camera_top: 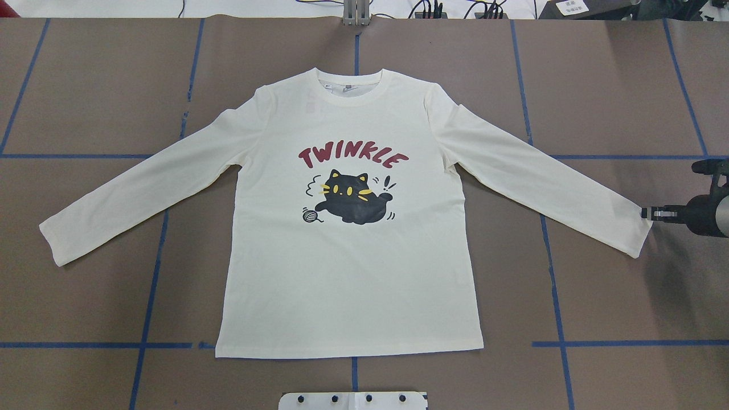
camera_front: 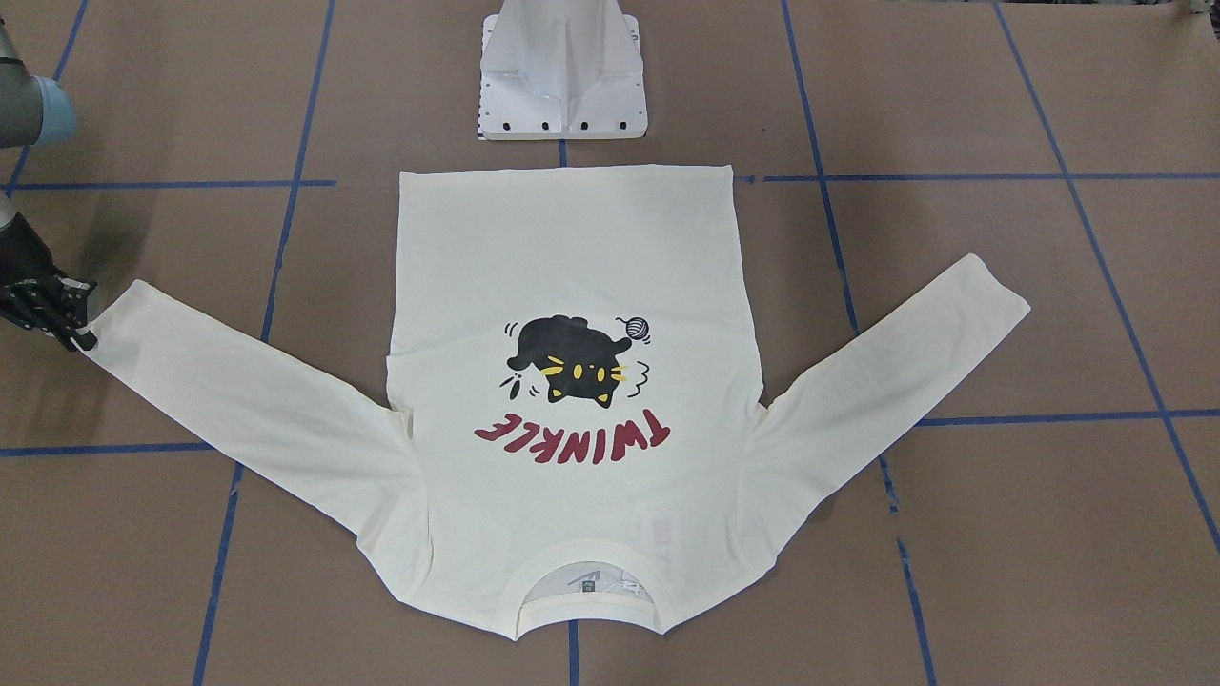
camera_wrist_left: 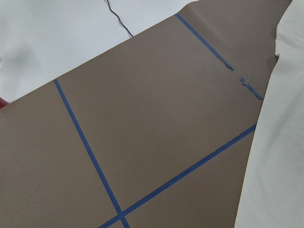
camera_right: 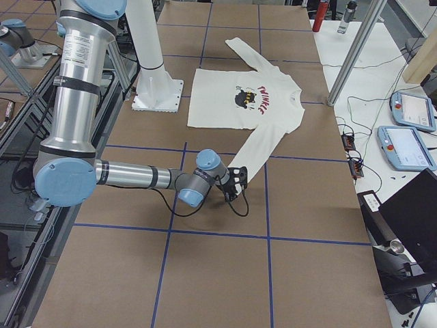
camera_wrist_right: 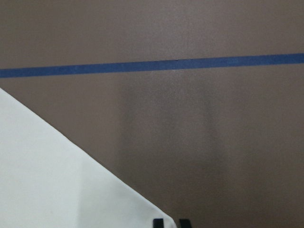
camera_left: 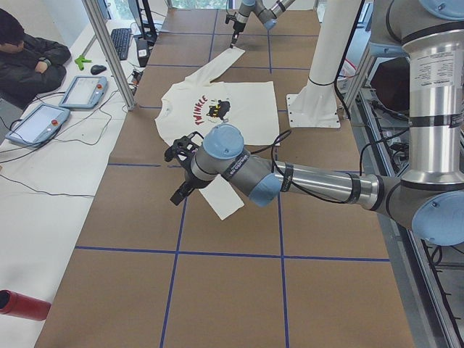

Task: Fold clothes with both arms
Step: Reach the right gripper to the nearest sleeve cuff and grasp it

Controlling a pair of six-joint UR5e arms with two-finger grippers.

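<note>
Lying flat and print side up on the brown cardboard-covered table (camera_top: 615,85), the cream-white long-sleeved T-shirt (camera_top: 353,285) with its black cat and red "TWINKLE" lettering sits in the middle of the blue tape grid (camera_top: 148,273). Its ribbed round collar (camera_top: 353,94) points away from the robot, and its hem lies just in front of the white metal pedestal base (camera_front: 562,86). Both sleeves are spread out and slant back towards the robot.

The black two-finger right gripper (camera_top: 649,213) is down at table level, touching the cuff end of the right sleeve (camera_top: 541,176). In the right wrist view its two dark fingertips (camera_wrist_right: 157,222) stand close together with a narrow gap, right at the cuff's corner. I cannot tell whether any cloth is pinched between them.

The black left gripper (camera_left: 180,194) shows only in the exterior left view, where it hangs beside the left sleeve (camera_top: 142,188). Whether its fingers are apart or together cannot be told. The left wrist view shows the table, the tape lines and an edge of cream fabric.
</note>
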